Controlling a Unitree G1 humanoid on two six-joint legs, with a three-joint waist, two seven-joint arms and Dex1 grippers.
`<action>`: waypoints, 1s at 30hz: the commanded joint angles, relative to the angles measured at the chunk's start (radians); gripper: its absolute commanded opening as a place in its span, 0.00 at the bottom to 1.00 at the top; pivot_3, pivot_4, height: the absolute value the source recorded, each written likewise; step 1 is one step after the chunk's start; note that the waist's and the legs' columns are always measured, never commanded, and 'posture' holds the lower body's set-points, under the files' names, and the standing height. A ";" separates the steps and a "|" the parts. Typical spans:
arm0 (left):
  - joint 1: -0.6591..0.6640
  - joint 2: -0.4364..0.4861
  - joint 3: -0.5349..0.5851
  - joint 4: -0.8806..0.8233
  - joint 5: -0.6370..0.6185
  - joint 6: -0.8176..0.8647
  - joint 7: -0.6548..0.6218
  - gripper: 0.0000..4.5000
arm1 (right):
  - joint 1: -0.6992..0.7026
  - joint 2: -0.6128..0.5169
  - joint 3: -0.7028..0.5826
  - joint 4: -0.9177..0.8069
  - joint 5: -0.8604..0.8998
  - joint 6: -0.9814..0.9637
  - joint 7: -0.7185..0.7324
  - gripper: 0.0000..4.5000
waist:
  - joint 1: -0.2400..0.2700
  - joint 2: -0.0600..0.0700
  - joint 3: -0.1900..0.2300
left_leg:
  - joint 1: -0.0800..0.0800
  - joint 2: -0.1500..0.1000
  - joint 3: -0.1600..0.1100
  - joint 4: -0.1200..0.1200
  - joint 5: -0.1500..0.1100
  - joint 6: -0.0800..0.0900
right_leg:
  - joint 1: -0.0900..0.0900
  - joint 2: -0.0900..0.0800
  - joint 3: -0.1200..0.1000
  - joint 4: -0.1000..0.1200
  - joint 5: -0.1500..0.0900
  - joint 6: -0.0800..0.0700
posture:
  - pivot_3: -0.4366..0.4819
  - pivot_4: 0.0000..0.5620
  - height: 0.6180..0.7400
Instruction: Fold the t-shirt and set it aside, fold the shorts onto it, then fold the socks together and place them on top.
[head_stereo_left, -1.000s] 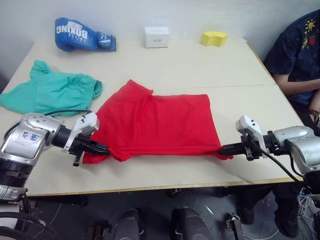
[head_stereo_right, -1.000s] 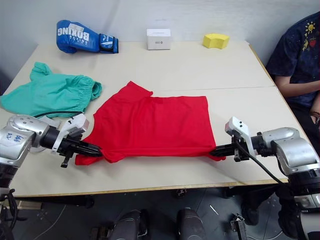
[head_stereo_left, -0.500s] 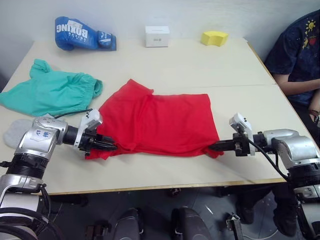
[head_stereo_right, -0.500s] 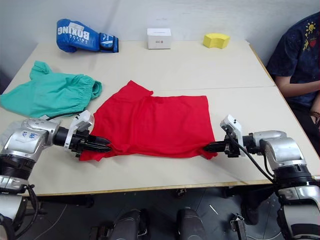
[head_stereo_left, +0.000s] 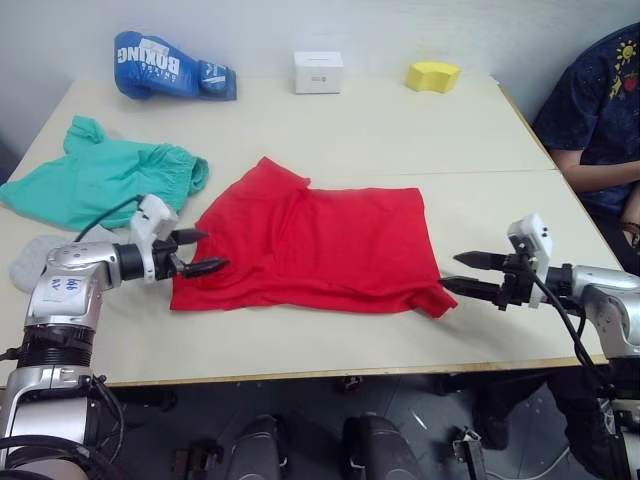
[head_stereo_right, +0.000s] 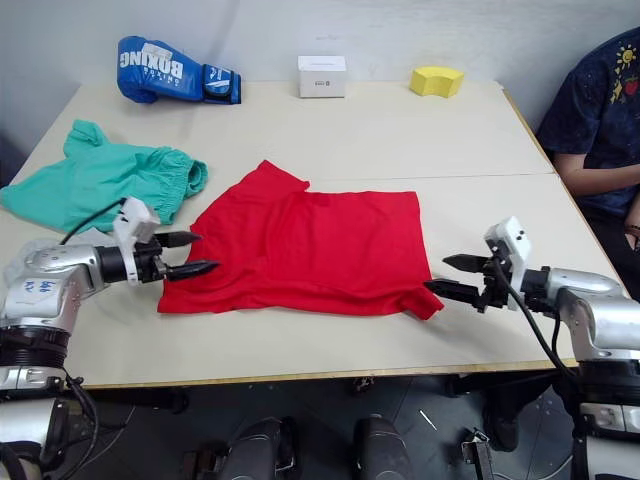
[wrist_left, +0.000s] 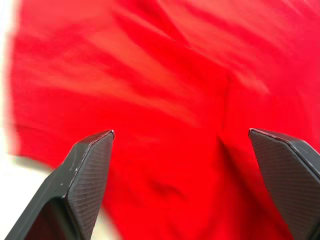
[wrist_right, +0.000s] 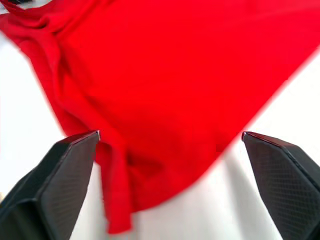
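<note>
The red t-shirt (head_stereo_left: 315, 245) lies folded on the table's middle, one sleeve pointing toward the back left. My left gripper (head_stereo_left: 212, 250) stands open at the shirt's left edge, fingertips just over the cloth and nothing between them. My right gripper (head_stereo_left: 450, 270) is open too, just off the shirt's front right corner. In the left wrist view red cloth (wrist_left: 175, 75) spreads beyond the spread fingers. The teal-green shorts (head_stereo_left: 100, 180) lie spread at the left. A light grey sock (head_stereo_left: 25, 262) shows beside my left arm, partly hidden by it.
A blue boxing glove (head_stereo_left: 165, 68), a white box (head_stereo_left: 318, 72) and a yellow sponge (head_stereo_left: 432, 75) line the table's far edge. A person in a dark shirt (head_stereo_left: 595, 110) sits at the right side. The table's front edge (head_stereo_left: 330, 372) runs close below the shirt.
Both grippers have opened and let go of the shirt's front corners. The right gripper has drawn back to the right. The shirt's front edge now rests on the table.
</note>
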 joint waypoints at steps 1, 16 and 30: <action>0.024 0.017 0.088 -0.101 -0.091 0.040 -0.012 1.00 | 0.028 -0.011 -0.072 -0.139 0.088 0.004 0.006 0.99 | -0.002 0.000 0.000 | 0.000 0.000 0.000 0.000 0.000 0.000 | 0.000 0.000 0.000 0.000 0.000 0.000 | 0.48 0.27 1.00; 0.426 -0.016 -0.004 -0.562 0.001 -0.103 0.061 0.18 | 0.242 0.262 0.241 -0.416 -0.187 -0.381 -0.268 0.00 | 0.002 0.000 0.000 | 0.001 0.003 -0.001 -0.001 -0.002 -0.003 | 0.003 0.003 0.001 -0.005 0.000 0.000 | 0.48 0.27 1.00; 0.223 -0.067 -0.032 -0.154 0.170 -0.266 0.252 0.00 | 0.185 0.191 0.142 -0.065 -0.278 -0.560 -0.357 0.00 | -0.002 0.000 -0.001 | 0.005 0.004 0.000 -0.001 -0.002 -0.002 | 0.006 0.004 0.000 -0.006 0.001 0.000 | 0.48 0.27 1.00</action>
